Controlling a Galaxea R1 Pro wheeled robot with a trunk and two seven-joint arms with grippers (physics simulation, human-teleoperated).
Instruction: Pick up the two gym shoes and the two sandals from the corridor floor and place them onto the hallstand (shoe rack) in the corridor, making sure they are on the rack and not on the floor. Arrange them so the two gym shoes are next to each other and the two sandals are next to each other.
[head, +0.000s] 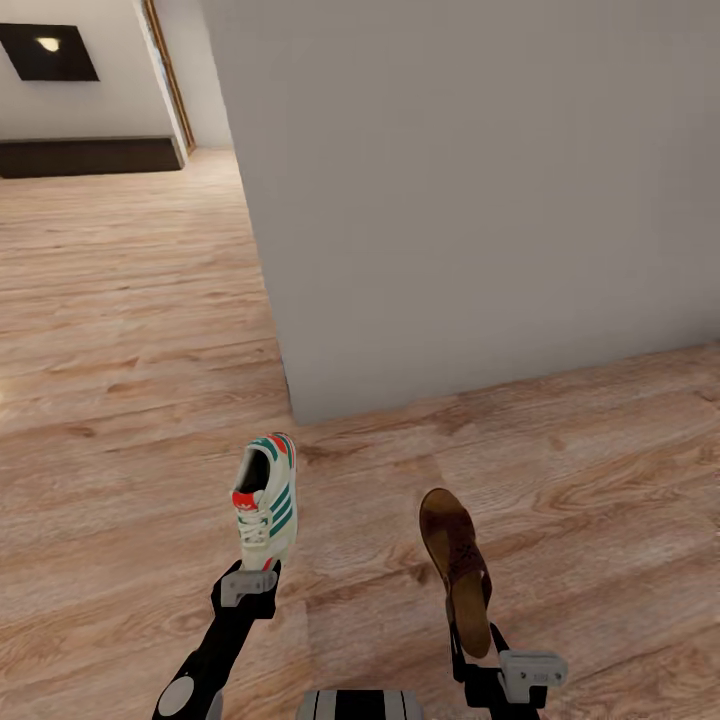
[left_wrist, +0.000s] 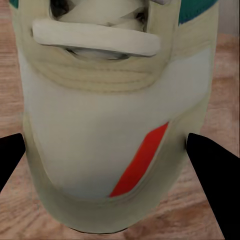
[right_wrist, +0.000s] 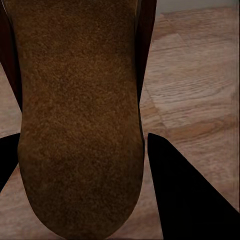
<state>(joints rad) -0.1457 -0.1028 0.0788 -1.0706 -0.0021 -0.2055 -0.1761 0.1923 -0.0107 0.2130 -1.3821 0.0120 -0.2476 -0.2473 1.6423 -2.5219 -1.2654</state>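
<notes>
we carry one gym shoe (head: 267, 498) clamped at the toe in our left gripper (head: 248, 585) and one sandal (head: 458, 568) clamped at the heel in our right gripper (head: 505, 672), both clear above the corridor floor (head: 120, 350). gripping the ends probably leaves each free to slide onto the rack. a grey wall (head: 470, 190) stands ahead.

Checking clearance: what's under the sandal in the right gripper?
Under the sandal, held in the right gripper, only bare wood floor shows. The patch directly beneath its footbed is hidden by the sandal itself.
</notes>
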